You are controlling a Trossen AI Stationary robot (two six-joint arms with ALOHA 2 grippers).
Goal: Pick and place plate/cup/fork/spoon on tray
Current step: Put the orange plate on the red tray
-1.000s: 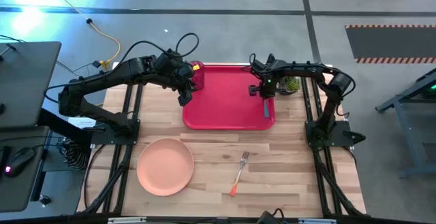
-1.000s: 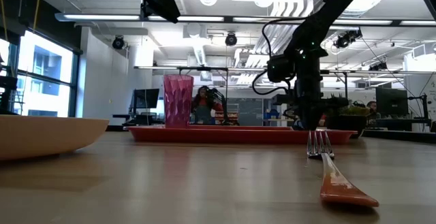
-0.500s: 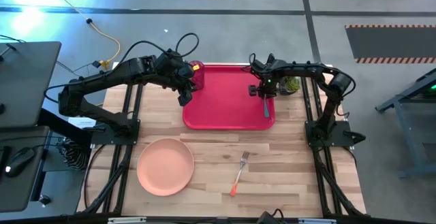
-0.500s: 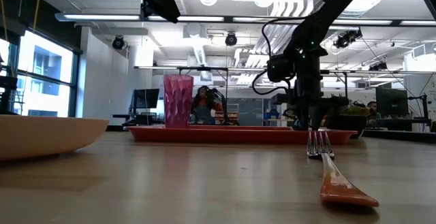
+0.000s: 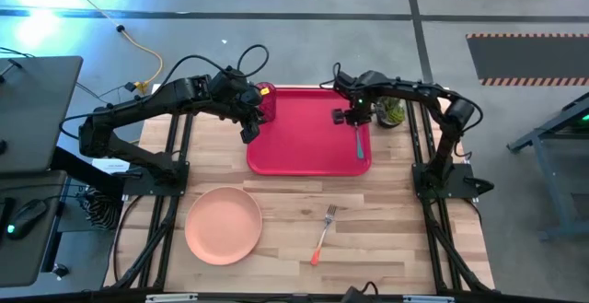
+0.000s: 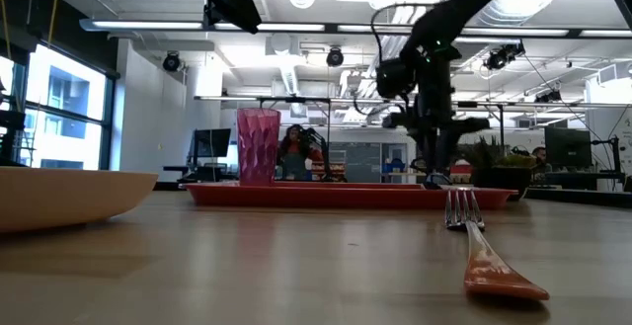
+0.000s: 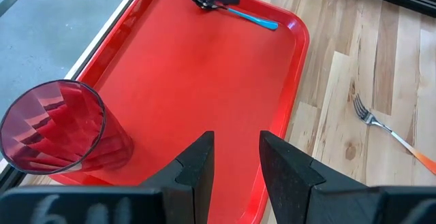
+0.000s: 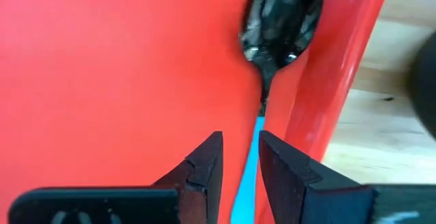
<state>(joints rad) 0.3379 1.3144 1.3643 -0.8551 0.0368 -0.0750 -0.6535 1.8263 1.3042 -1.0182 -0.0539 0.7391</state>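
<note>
The red tray (image 5: 304, 146) lies at the table's far middle. The dark-pink cup (image 5: 267, 96) stands upright on the tray's far left corner and also shows in the left wrist view (image 7: 58, 125). The spoon (image 5: 359, 142) lies flat along the tray's right rim, its dark bowl (image 8: 279, 20) toward the far edge. My right gripper (image 5: 352, 116) hovers above the spoon with a narrow gap between its fingers and holds nothing. My left gripper (image 5: 250, 128) hangs over the tray's left rim near the cup, narrowly open and empty. The plate (image 5: 224, 225) and the fork (image 5: 322, 232) lie on the near table.
A small green potted plant (image 5: 394, 112) stands just off the tray's far right corner, close to my right arm. Bare wood lies between the tray and the plate and fork. The middle of the tray (image 7: 204, 67) is bare.
My right gripper has risen off the tray and gone a little toward the table's far edge. The spoon stays lying on the tray by the right rim.
</note>
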